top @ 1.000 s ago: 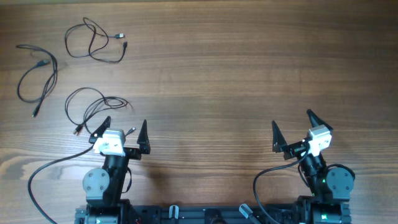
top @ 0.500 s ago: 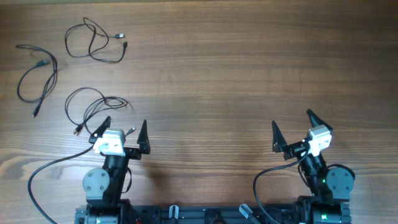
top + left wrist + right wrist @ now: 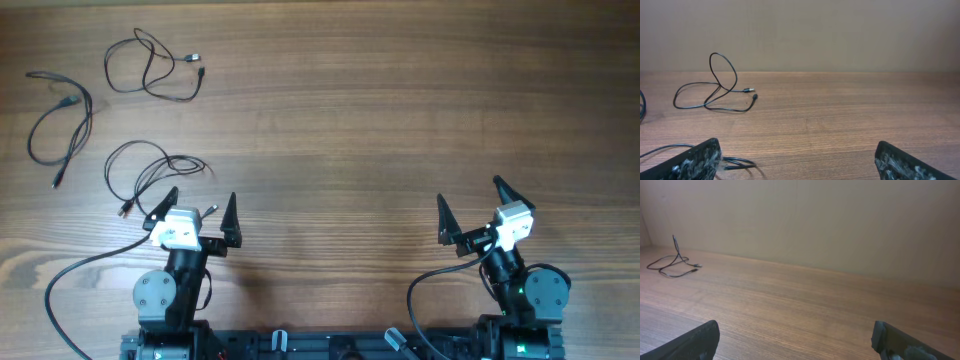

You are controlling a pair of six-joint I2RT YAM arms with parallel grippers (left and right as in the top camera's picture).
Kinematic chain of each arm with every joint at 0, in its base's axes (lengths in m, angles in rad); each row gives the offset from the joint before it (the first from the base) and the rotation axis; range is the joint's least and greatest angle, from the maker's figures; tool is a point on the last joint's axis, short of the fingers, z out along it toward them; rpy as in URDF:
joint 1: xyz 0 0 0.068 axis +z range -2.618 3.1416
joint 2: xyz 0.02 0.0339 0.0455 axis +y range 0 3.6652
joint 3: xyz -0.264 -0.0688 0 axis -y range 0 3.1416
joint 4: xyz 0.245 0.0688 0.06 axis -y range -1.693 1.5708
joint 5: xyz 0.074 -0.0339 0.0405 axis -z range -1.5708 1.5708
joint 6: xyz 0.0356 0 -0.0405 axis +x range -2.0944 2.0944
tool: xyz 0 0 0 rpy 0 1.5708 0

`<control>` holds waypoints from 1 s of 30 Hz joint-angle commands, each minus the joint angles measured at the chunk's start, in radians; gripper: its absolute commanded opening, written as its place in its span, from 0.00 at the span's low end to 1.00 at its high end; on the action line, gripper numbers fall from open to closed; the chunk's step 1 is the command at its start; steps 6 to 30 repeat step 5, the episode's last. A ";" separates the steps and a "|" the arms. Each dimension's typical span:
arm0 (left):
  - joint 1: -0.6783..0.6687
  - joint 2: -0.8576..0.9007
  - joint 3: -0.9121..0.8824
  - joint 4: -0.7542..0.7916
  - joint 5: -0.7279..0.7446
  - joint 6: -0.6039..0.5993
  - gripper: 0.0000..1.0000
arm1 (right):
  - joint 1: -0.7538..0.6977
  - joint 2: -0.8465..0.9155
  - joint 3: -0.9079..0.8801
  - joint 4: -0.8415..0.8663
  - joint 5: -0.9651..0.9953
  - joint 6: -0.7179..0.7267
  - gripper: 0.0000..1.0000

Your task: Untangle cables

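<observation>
Three thin black cables lie apart as loose loops on the left of the wooden table (image 3: pixel 380 120). One cable (image 3: pixel 150 70) is at the far back, another (image 3: pixel 88 108) at the far left edge, and the third (image 3: pixel 135 143) just beyond my left gripper (image 3: pixel 200 200). In the left wrist view the back cable (image 3: pixel 720 87) arches up off the wood, and a bit of the nearest cable (image 3: pixel 740 161) lies beside my left finger (image 3: pixel 700 160). Both the left gripper (image 3: pixel 797 160) and the right gripper (image 3: pixel 468 192) stand open, holding nothing. The right wrist view shows only a distant cable (image 3: pixel 671 261).
Thick black arm cables (image 3: pixel 80 270) (image 3: pixel 420 290) trail from the two arm bases at the table's front edge. A plain beige wall (image 3: pixel 840 225) closes off the far side of the table.
</observation>
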 commanded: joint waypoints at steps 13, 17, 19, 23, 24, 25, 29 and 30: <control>-0.005 -0.002 -0.006 -0.001 0.018 0.023 1.00 | 0.005 -0.014 -0.002 0.006 -0.012 -0.014 1.00; -0.005 -0.002 -0.006 -0.001 0.018 0.023 1.00 | 0.005 -0.014 -0.002 0.006 -0.012 -0.014 1.00; -0.005 -0.002 -0.006 -0.001 0.018 0.023 1.00 | 0.005 -0.014 -0.002 0.006 -0.012 -0.014 1.00; -0.005 -0.002 -0.006 -0.001 0.018 0.023 1.00 | 0.005 -0.014 -0.002 0.006 -0.012 -0.014 1.00; -0.005 -0.002 -0.006 -0.001 0.018 0.023 1.00 | 0.005 -0.014 -0.002 0.006 -0.012 -0.014 1.00; -0.005 -0.002 -0.006 -0.001 0.018 0.023 1.00 | 0.005 -0.014 -0.002 0.006 -0.012 -0.014 1.00; -0.005 -0.002 -0.006 -0.001 0.018 0.023 1.00 | 0.005 -0.014 -0.002 0.006 -0.012 -0.014 1.00; -0.005 -0.002 -0.006 -0.001 0.018 0.023 1.00 | 0.005 -0.014 -0.002 0.006 -0.012 -0.014 1.00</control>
